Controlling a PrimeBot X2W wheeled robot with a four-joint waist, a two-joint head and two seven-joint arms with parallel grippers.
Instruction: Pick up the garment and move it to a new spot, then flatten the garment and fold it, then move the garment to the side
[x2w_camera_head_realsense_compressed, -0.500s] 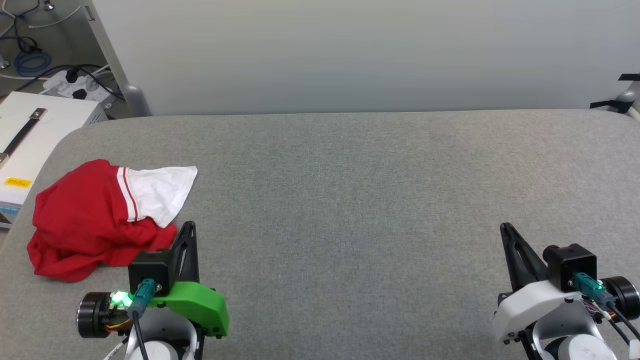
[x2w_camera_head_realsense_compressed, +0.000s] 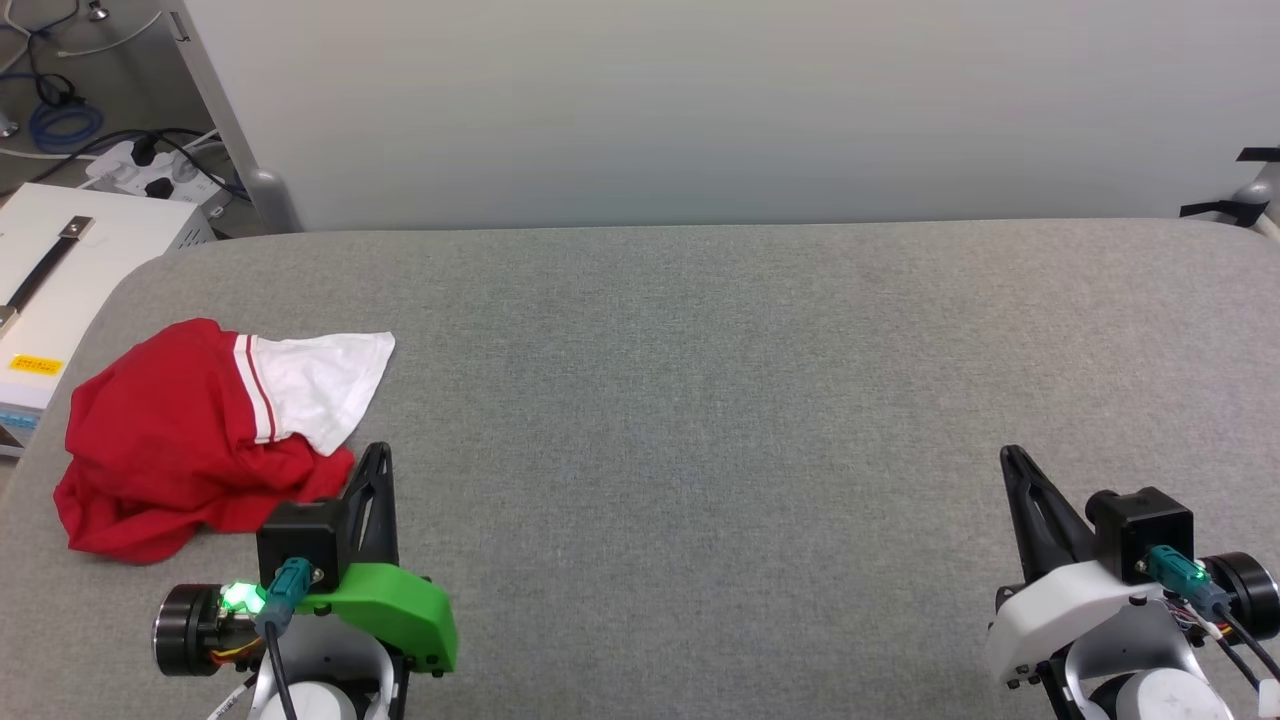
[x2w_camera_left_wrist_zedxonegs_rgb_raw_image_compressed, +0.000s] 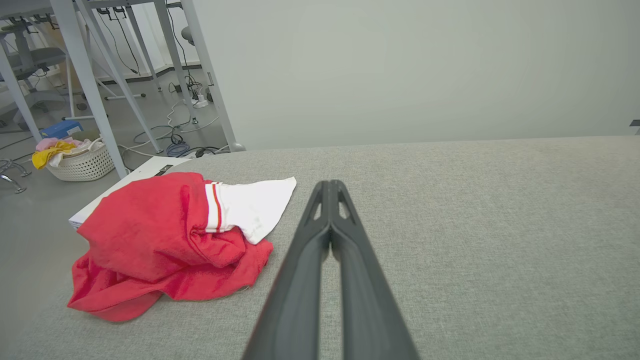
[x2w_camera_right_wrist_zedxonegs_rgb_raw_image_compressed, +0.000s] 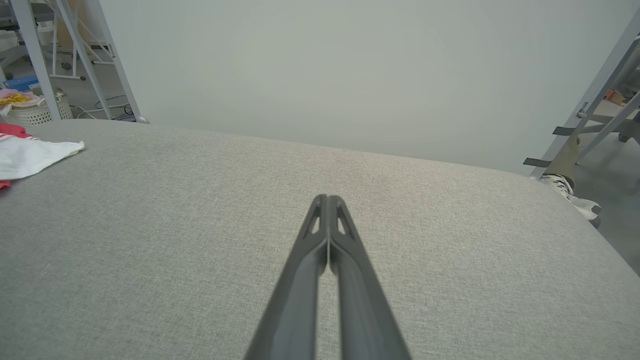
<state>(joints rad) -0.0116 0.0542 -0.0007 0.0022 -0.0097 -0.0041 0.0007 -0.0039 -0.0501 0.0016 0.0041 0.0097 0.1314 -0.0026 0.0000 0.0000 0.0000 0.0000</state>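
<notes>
The grey fabric table (x2w_camera_head_realsense_compressed: 700, 400) is topped near its left edge by the garment (x2w_camera_head_realsense_compressed: 180, 440), bunched in a heap. The left gripper (x2w_camera_head_realsense_compressed: 376, 452) is parked just beside it and the right gripper (x2w_camera_head_realsense_compressed: 1008, 453) well apart, both pinched together on nothing.

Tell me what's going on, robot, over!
Both shut, empty: left tool beside the shirt, right tool far off. Shirt crumpled near the table's left edge. Nothing between left tool and shirt.
</notes>
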